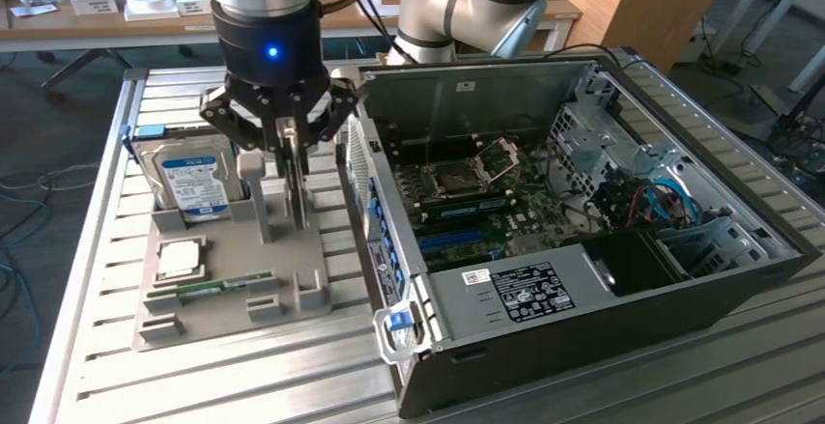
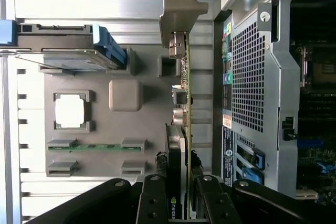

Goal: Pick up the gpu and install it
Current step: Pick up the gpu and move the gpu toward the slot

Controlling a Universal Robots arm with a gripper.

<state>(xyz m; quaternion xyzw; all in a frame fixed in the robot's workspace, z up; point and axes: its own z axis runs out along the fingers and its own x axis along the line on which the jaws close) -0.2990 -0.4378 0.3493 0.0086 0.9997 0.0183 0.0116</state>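
Gripper (image 2: 181,192) fingers (image 2: 153,198) pinch the gpu (image 2: 185,93) across its flat faces, card upright on edge at the grey holder tray (image 1: 219,323) on the worktop, beside the open PC case (image 1: 722,279), prob. keeping its connector edge down.

Gpu (image 1: 299,192) in gripper (image 2: 181,182), between hard drive (image 1: 191,178) and computer case (image 1: 465,96).

gpu (image 2: 186,93): you get it edge-on; its faces are hidden, one end runs out of frame.
end effector (image 2: 179,182): body cropped by the picture's edge.
hard drive (image 1: 191,178): label print probably too small to read.
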